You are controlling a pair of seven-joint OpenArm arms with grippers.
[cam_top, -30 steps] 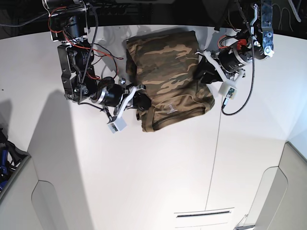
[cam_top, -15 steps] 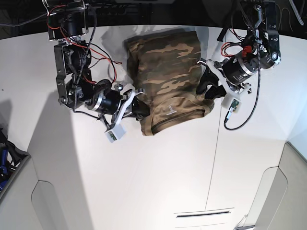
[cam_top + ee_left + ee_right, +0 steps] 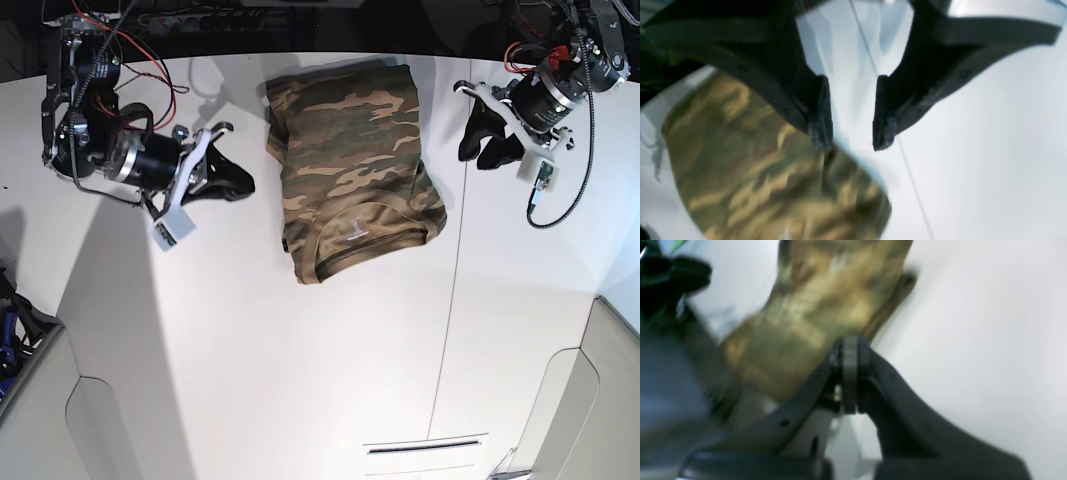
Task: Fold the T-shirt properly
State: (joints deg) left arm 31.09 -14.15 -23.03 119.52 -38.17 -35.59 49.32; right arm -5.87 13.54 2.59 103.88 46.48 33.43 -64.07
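At upper right of the base view, the left tool (image 3: pixel 481 146) hangs empty with its fingers parted. Across at upper left, the right tool (image 3: pixel 236 180) is closed on nothing. Between them, touching neither, the folded T-shirt (image 3: pixel 353 170) lies on the white counter (image 3: pixel 300 380).

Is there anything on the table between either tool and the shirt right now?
Nothing visible. In the base view only bare white table lies between the right tool and the shirt, and between the left tool and the shirt. Both tools are off the cloth, one on each side.
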